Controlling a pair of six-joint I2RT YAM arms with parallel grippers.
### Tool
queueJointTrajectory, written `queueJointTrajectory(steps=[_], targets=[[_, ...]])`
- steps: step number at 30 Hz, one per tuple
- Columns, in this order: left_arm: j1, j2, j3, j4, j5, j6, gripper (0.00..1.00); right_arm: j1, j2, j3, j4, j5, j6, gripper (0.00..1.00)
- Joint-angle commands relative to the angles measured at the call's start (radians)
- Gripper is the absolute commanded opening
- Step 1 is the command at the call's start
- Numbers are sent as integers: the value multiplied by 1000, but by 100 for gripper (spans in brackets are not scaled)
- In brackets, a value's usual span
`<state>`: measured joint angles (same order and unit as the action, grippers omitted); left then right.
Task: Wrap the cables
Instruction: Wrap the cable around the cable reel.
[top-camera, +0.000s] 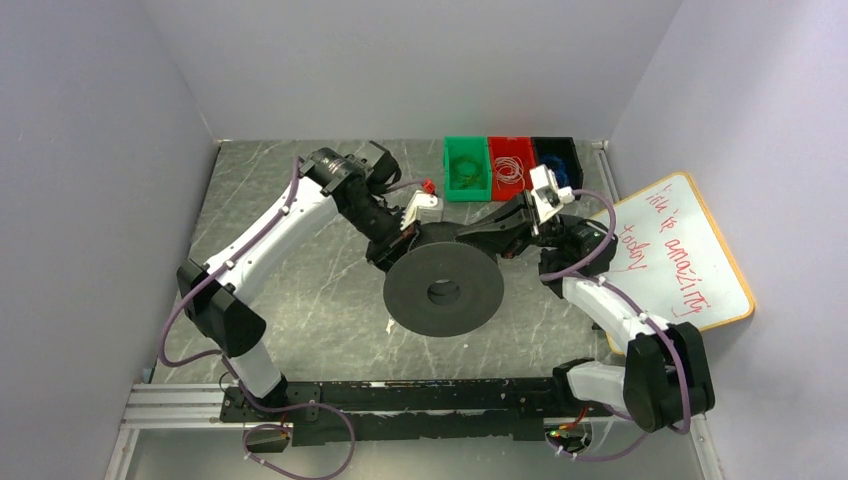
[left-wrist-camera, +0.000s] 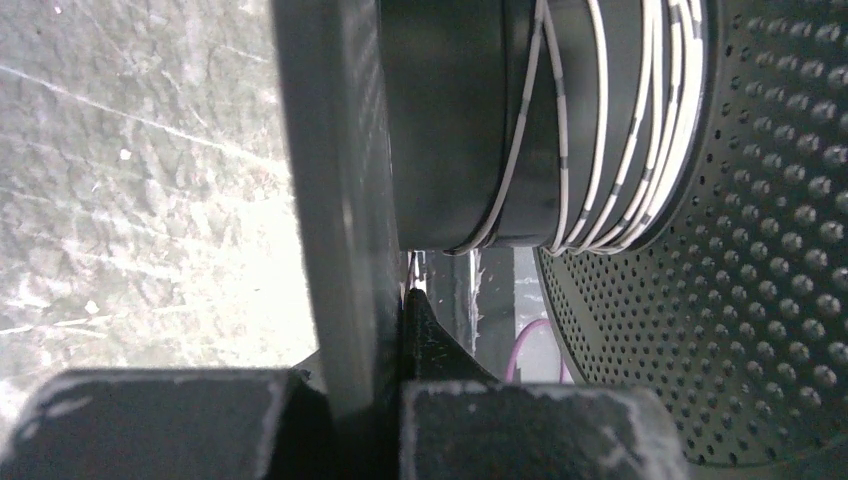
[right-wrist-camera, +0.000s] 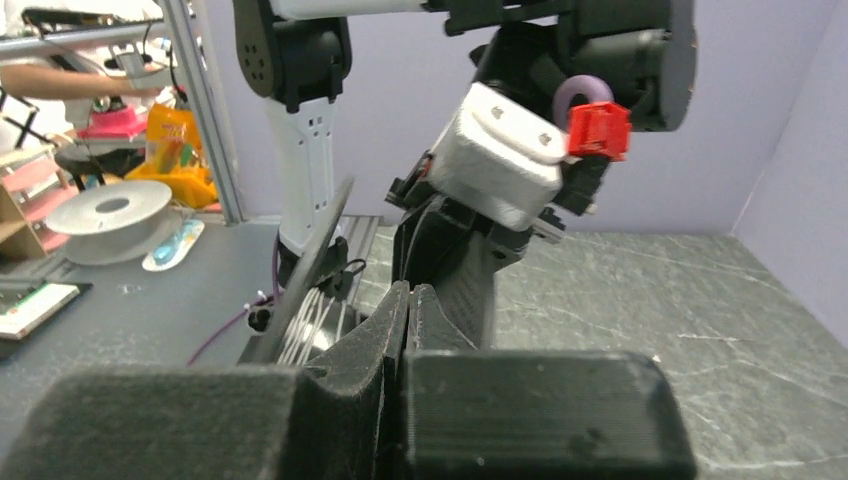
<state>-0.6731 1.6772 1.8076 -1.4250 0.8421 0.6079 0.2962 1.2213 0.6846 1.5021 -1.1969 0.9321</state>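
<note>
Winding stage. The spool (top-camera: 443, 290) is held tilted above mid-worktop, its flange clamped by the left gripper (top-camera: 385, 252). Cable (left-wrist-camera: 600, 130) lies in turns round the core. The right gripper (right-wrist-camera: 405, 300) is closed beside it, and any wire in it is indiscernible. Next move probably calls for a taut feed.

We see the space above the middle of the table (top-camera: 300, 300) taken up by the big black spool (top-camera: 480, 285). The left gripper (top-camera: 398, 250) and right gripper (top-camera: 466, 238) crowd its far rim from either side, so no way stays open between them there. Behind them the green bin (top-camera: 465, 187), red bin (top-camera: 511, 187) and dark bin (top-camera: 557, 156) line the back wall. A whiteboard (top-camera: 680, 255) fills the right edge, close beside the right arm. We find bare tabletop at the far left corner and in front of the spool, up to the rail (top-camera: 400, 395). Walls close three sides.
</note>
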Motion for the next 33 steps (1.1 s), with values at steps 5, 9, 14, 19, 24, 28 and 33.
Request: queueJointTrajectory(steps=[5,9,14,19,24,28,33], targets=[[47,7,78,-52,264,69,2,11,-6,-27,164,-54,-80,0],[52,6,67,-62,293,80,2,12,20,-19,207,-52,-48,0],[58,8,56,-85,349,107,2,12,25,-18,187,-38,-70,0],[64,21,63,-122,388,139,2,10,37,-15,197,-26,-67,0],[85,33,90,-238,466,254,2,0,43,-19,211,-22,-59,0],[89,17,57,-258,507,304,2,-11,29,-12,211,-15,-39,0],[92,0,32,-258,527,323,2,-38,8,-14,211,0,6,1]])
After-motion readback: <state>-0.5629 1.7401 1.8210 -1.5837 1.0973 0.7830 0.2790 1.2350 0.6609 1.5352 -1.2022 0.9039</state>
